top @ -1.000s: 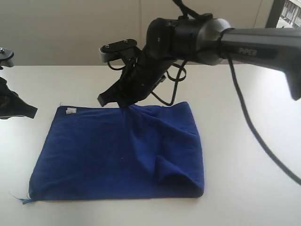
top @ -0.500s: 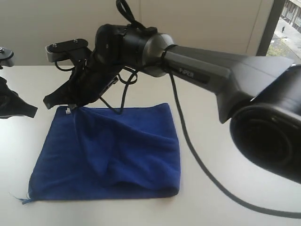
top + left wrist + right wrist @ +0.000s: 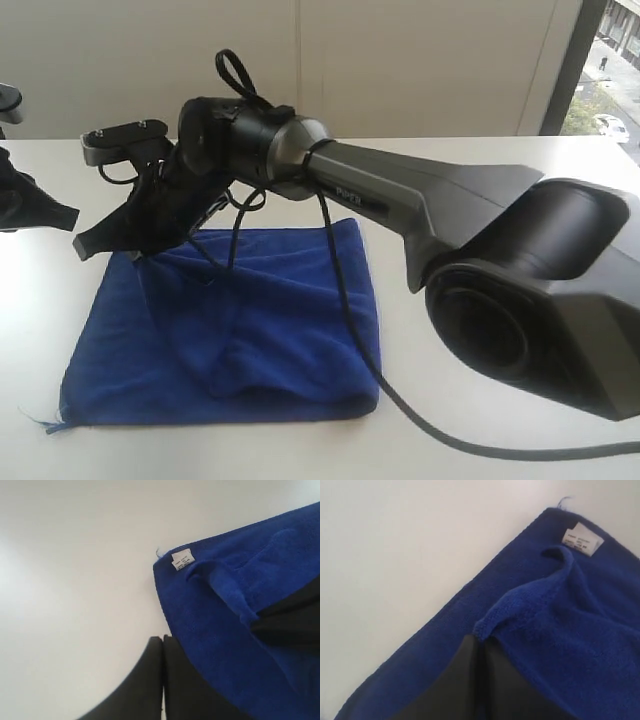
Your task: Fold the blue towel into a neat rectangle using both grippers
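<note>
blue towel (image 3: 270,330) flat on the white table (image 3: 30,320), doubled over, with a loose upper layer rumpled and bulging toward the near edge. right gripper (image 3: 138,252) reached across to the left side of the exterior view, down at the towel's far left corner, long black arm (image 3: 420,195) stretched over the cloth behind it. in the right wrist view, jaws pressed together and clenched on a pinched-up ridge of the upper layer, raised slightly off the layer beneath; small white label (image 3: 583,538) just past the grip, at the corner. left gripper (image 3: 162,641) clamped tight with nothing between its fingers, tips over bare table just beside the towel's edge, not touching the cloth as far as can be told. in the exterior view, sits at the far left edge, apart from the right one. stray thread (image 3: 50,425) poking out at the near left corner. black cable (image 3: 480,450) trailing from the right arm across the towel and onto the table.
</note>
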